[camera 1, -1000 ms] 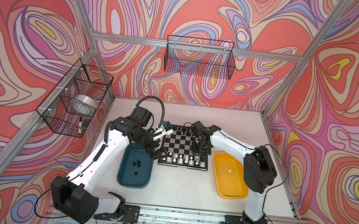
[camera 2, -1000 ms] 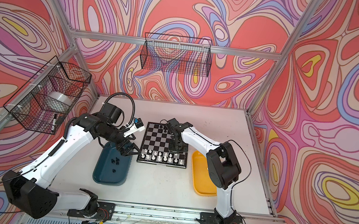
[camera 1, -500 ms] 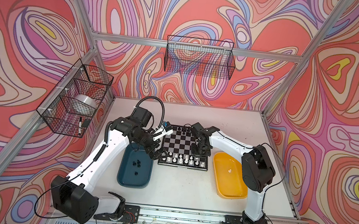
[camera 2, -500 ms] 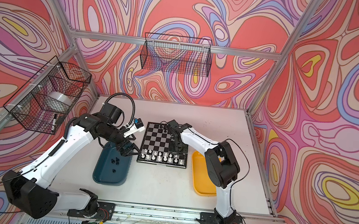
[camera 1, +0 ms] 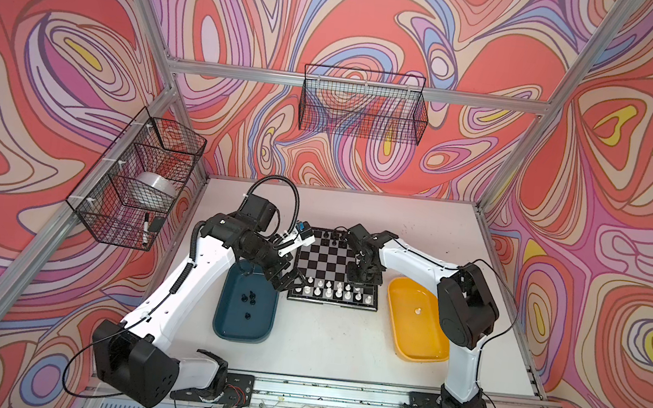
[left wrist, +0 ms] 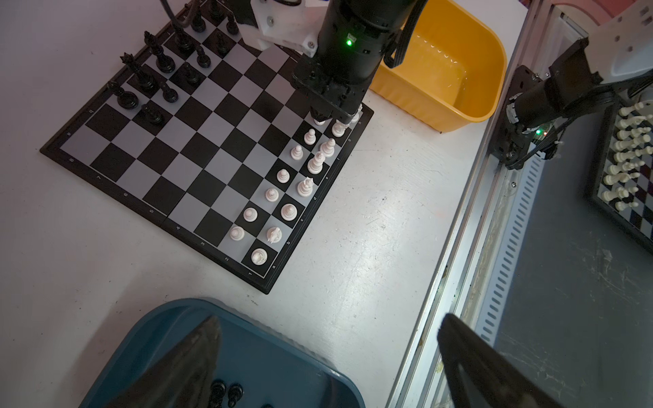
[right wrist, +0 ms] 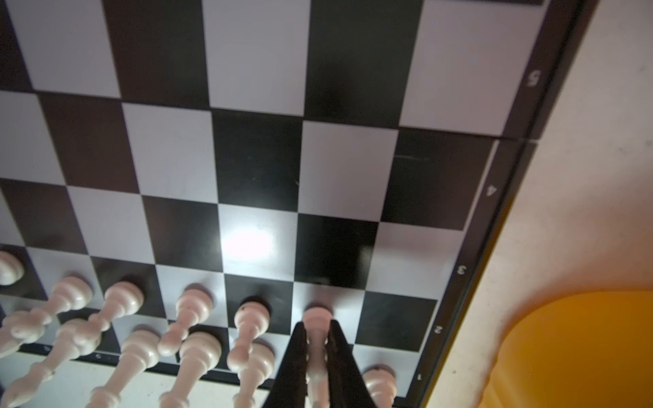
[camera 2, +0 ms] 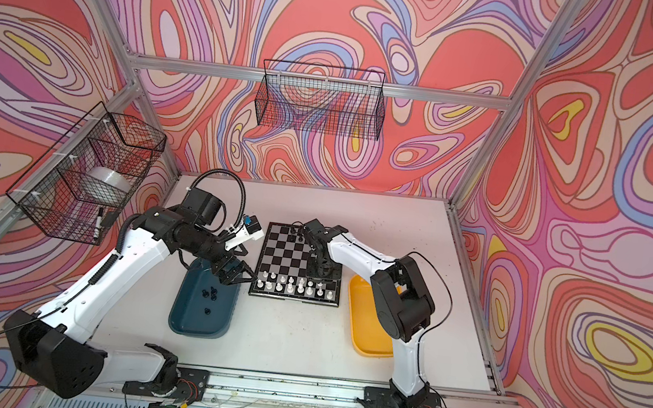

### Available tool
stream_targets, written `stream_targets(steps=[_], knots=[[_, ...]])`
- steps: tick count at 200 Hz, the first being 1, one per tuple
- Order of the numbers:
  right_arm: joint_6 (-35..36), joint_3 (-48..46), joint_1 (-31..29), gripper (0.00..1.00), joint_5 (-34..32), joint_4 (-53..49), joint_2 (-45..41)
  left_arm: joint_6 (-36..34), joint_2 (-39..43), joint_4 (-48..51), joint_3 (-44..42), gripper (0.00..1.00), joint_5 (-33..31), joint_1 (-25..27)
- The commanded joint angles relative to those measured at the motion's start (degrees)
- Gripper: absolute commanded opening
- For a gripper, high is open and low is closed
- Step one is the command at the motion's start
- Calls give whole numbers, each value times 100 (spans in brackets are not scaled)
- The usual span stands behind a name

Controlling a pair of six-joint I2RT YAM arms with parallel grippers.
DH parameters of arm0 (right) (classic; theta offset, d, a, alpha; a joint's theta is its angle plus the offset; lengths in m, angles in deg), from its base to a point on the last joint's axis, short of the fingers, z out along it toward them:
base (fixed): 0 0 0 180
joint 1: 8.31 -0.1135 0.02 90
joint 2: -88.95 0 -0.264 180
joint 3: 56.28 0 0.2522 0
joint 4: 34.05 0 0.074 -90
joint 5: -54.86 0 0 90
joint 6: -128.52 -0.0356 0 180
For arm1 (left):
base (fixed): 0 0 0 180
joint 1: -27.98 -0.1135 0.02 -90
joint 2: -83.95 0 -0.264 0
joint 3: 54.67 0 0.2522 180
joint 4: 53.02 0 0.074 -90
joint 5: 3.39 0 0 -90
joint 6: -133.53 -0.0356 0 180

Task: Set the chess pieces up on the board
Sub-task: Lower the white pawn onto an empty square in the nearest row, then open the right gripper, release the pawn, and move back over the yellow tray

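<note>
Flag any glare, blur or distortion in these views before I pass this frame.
Right wrist view: a white glare patch on the board; the white pieces nearest the lens look stretched and soft; the yellow tray is out of focus. Left wrist view: board sharp, left gripper jaws dark and blurred up close. Both top views: evenly lit, pieces too small to identify.

1. Walls [camera 1: 84, 39]: swirling print in red, pink, lilac, blue and yellow on three sides.
2. Aluminium frame [camera 1: 146, 4]: posts in the rear corners, crossbeam [camera 1: 247, 74] along the back wall.
3. Back wire basket [camera 1: 363, 108]: hangs from the crossbeam.
4. Left wire basket [camera 1: 135, 179]: fixed to the left wall, compartmented.
5. Table [camera 1: 342, 341]: white, scuffed; metal rail [camera 1: 336, 398] along its front edge.
6. Light: even, diffuse.
</note>
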Motion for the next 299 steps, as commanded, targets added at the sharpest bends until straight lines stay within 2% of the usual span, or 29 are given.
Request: stream_targets(steps=[1, 82, 143, 186, 233, 262, 299], knots=[[-34, -74, -34, 13, 1, 39, 117, -57, 113, 134, -69, 97, 93, -49], [13, 74, -41, 18, -90, -56, 90, -47, 113, 134, -60, 96, 85, -54], [121, 416, -34, 28, -152, -277, 64, -47, 95, 124, -51, 97, 58, -51], [179, 787, -39, 29, -239, -440, -29, -100, 62, 159, -40, 96, 83, -53], [204, 1063, -11, 29, -458, -653, -399, -183, -127, 332, 171, 92, 439, -32], [140, 765, 190, 27, -494, -641, -854, -254, -295, 467, 347, 89, 419, 132], [6, -192, 687, 24, -433, -422, -1726, -293, -537, 568, 548, 83, 164, 549]])
